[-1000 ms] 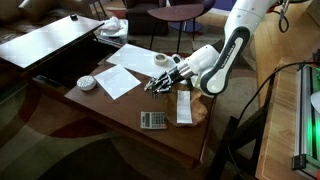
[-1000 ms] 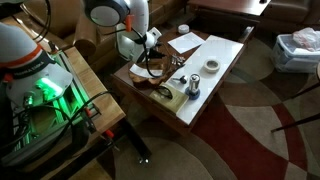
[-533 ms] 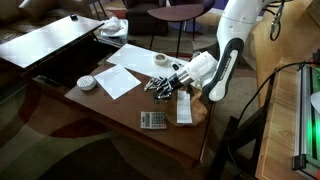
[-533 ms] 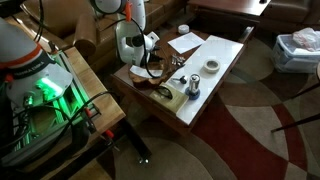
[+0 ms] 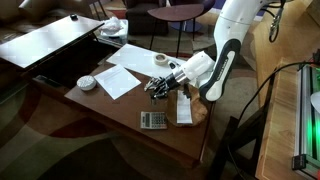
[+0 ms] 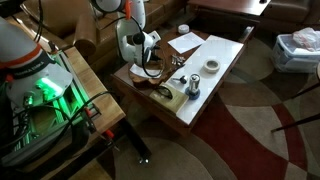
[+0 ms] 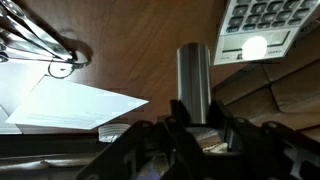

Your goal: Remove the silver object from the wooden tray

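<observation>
In the wrist view my gripper (image 7: 196,112) is shut on the silver object (image 7: 195,70), a slim metal bar that sticks out past the fingertips over the dark tabletop. The wooden tray (image 7: 285,92) lies to the right of it, lighter brown, with the bar off its edge. In an exterior view the gripper (image 5: 160,87) hangs low over the table, left of the tray (image 5: 203,112), which carries a white notepad (image 5: 184,107). The gripper also shows in an exterior view (image 6: 150,62); the bar is too small to make out there.
A grey calculator (image 7: 258,25) (image 5: 153,120) lies beside the tray. A splayed metal cluster (image 7: 40,45) and white paper sheets (image 7: 70,108) (image 5: 118,82) lie left of the gripper. A tape roll (image 5: 161,60) and a round white item (image 5: 87,83) sit further off.
The upper arm has swung a little to the left. The gripper has stayed low by the tray's left side, still shut on the bar.
</observation>
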`<state>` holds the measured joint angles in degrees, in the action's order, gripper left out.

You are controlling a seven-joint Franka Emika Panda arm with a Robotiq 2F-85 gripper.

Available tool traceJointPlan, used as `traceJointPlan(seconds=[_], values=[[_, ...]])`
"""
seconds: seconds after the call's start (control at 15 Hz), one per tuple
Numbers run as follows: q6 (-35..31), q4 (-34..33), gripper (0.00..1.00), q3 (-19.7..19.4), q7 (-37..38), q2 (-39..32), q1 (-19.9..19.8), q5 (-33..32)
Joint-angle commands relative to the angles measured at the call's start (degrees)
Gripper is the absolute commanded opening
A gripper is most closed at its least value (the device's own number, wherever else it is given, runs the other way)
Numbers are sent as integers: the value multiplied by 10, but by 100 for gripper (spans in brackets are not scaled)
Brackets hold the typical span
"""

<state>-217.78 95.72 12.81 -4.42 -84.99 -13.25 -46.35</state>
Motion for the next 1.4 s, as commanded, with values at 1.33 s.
traceJointPlan(seconds=[1.33], values=[[-84,-1,12,-95,25,0,92,87]])
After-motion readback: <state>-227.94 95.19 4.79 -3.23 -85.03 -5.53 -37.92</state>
